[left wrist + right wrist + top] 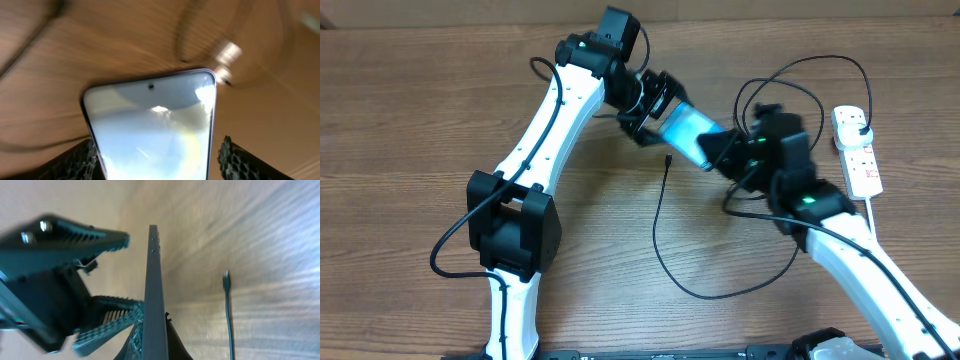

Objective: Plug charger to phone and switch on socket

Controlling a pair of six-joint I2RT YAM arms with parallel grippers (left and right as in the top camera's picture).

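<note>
The phone [685,130], with a light blue screen, is held off the table between both grippers. My right gripper [728,150] is shut on its near end; the right wrist view shows the phone edge-on [154,280] clamped between my fingers [152,345]. My left gripper [655,112] straddles the far end. In the left wrist view the phone [155,125] lies between my fingers [157,167]: one touches its edge, the other stands slightly apart. The charger's plug tip [666,158] lies loose on the table below the phone and also shows in the right wrist view [226,275]. The socket [857,150] lies at the far right.
The black charger cable [720,296] loops across the table in front of the phone and arcs up behind the right arm toward the socket. The socket's thick white cord [873,215] runs down beside the right arm. The left wrist view is blurred by motion.
</note>
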